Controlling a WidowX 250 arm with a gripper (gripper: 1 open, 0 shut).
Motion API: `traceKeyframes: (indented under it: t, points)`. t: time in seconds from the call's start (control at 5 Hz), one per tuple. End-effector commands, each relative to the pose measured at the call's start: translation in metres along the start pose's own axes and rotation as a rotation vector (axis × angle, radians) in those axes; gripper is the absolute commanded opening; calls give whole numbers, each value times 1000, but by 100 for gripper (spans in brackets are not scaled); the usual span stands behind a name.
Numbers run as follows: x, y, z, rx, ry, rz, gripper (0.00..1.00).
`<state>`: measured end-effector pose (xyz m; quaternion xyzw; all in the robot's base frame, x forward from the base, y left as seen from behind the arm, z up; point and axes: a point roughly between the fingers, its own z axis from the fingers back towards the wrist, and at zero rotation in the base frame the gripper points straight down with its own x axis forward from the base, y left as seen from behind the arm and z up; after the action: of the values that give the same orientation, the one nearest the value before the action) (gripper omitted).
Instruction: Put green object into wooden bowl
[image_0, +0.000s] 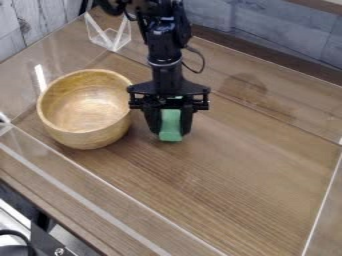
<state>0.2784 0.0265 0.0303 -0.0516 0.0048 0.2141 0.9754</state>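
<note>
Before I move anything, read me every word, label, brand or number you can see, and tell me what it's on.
None can be read: no lettering shows on the bowl, the green block or the gripper.

Flat brown wood-look table (227, 190), w/ light edge strip along R side. Grey wall or sheet (301, 35), wavy, behind table at top R; pale panel (20, 25) w/ vertical lines at top L. White wire-like frame (110, 32) near back edge, top ctr-L. Small white tag-like piece (40, 76) near L edge of table. Black curved item (16, 240) at bottom L corner, beside table, too cut off to name. Dark area (27, 205) w/ thin lines along lower L, beyond table edge.
</note>
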Motion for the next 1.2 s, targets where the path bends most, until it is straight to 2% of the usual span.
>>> traceKeyframes:
  t: [0.0, 0.4, 0.6, 1.0]
  points:
    - [12, 4, 16, -20, -60, -43, 0]
    - [4, 11, 2, -27, -59, -68, 0]
    - [-2, 1, -5, -30, -53, -99, 0]
    - [-3, -1, 14, -52, -61, -8, 0]
